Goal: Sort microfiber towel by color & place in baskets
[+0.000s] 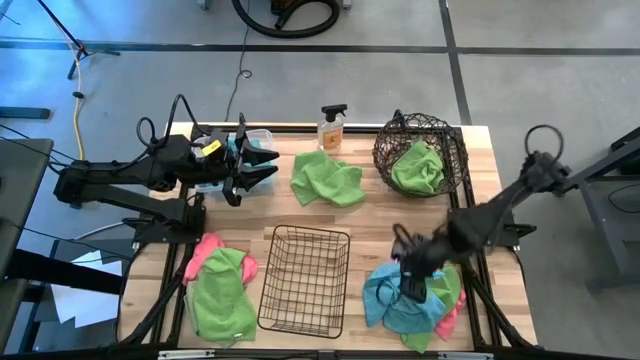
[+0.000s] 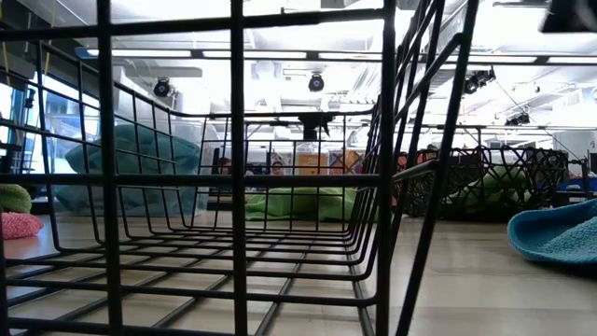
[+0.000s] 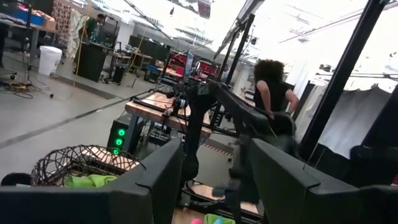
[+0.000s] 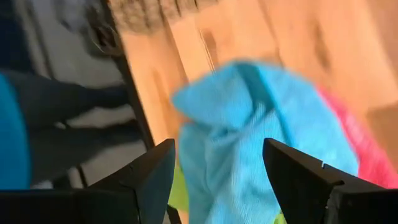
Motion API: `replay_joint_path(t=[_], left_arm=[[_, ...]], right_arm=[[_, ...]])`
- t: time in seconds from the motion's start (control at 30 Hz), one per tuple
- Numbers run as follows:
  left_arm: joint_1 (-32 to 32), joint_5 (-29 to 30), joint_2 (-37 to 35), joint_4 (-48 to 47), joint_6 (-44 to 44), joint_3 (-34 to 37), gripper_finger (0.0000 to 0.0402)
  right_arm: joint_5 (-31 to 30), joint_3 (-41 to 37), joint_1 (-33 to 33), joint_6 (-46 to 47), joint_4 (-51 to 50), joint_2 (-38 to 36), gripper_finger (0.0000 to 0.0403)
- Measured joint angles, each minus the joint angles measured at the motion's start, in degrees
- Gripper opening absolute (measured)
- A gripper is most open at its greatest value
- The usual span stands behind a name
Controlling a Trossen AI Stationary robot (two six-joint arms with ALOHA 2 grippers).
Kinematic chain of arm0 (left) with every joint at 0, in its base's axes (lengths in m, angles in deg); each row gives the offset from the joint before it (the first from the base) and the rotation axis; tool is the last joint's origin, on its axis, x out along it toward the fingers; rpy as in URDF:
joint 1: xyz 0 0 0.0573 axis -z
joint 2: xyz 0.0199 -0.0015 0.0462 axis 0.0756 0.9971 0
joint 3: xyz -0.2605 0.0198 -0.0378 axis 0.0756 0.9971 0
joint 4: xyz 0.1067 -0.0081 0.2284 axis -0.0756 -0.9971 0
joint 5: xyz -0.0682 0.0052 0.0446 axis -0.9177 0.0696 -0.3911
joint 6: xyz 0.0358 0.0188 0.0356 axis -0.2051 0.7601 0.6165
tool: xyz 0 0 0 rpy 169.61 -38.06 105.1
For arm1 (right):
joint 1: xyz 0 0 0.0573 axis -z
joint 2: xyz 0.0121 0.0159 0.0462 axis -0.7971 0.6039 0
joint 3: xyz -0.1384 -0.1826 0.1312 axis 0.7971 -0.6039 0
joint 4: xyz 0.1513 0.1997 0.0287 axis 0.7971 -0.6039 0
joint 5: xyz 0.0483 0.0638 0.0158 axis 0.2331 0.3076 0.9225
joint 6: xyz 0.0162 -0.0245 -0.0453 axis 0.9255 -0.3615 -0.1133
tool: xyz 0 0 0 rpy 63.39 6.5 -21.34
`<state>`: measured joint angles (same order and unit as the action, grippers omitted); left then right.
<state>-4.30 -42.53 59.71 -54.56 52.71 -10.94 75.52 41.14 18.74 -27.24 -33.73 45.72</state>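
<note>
Table [image 1: 365,215] | black wire-grid basket [image 1: 305,280] sitting at 6 o'clock | round woven basket [image 1: 421,153] (green towel [image 1: 418,166] inside) at 1 o'clock | right gripper [image 1: 412,287], fingers spread, hovering over teal towel [image 1: 392,297] at 5 o'clock | left gripper [image 1: 262,163], fingers apart, holding nothing, waiting at 10 o'clock beside clear bin [image 1: 250,138]

Clear bin [image 1: 258,137] mostly hidden behind left pincer [image 1: 262,166], right-wrist towels blurred

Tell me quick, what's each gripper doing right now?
Left gripper: jaws open, empty, above the clear bin.
Right gripper: jaws open, empty, over the blue towel near the table's front right corner.
</note>
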Motion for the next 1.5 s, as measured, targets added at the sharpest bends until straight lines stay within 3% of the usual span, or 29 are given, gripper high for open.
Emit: replay_joint_path(t=[0.17, 0.4, 0.5, 0.73, 0.87, 1.1, 1.27, 1.5], left_arm=[[0.00, 0.00, 0.00, -0.02, 0.00, 0.00, 0.0177], [0.00, 0.00, 0.00, -0.01, 0.00, 0.00, 0.0177], [0.00, 0.00, 0.00, -0.02, 0.00, 0.00, 0.0177], [0.00, -0.02, 0.00, -0.04, 0.02, 0.00, 0.0177], [0.00, -0.02, 0.00, -0.10, 0.02, 0.00, 0.0177], [0.00, -0.02, 0.00, -0.20, 0.02, 0.00, 0.0177], [0.00, -0.04, 0.00, -0.20, 0.04, 0.00, 0.0177], [0.00, -0.04, 0.00, -0.22, 0.07, 0.00, 0.0177]], right_arm=[[0.27, 0.00, -4.42, 4.15, -1.15, 8.29, 0.0240], [2.43, -0.02, -5.33, 6.46, -4.87, 16.79, 0.0240], [4.89, -0.02, -5.74, 5.11, -3.27, 18.79, 0.0240], [3.94, -0.02, -6.58, 6.00, -3.47, 19.71, 0.0236], [2.06, -0.02, -6.56, 6.49, -5.01, 19.81, 0.0191], [4.25, -0.02, -6.56, 4.54, -4.73, 19.79, 0.0017], [3.77, 1.63, -6.56, 4.37, -6.85, 16.81, 0.0008], [-8.74, 12.88, -6.41, 2.60, -21.78, 8.27, 0.0003]])
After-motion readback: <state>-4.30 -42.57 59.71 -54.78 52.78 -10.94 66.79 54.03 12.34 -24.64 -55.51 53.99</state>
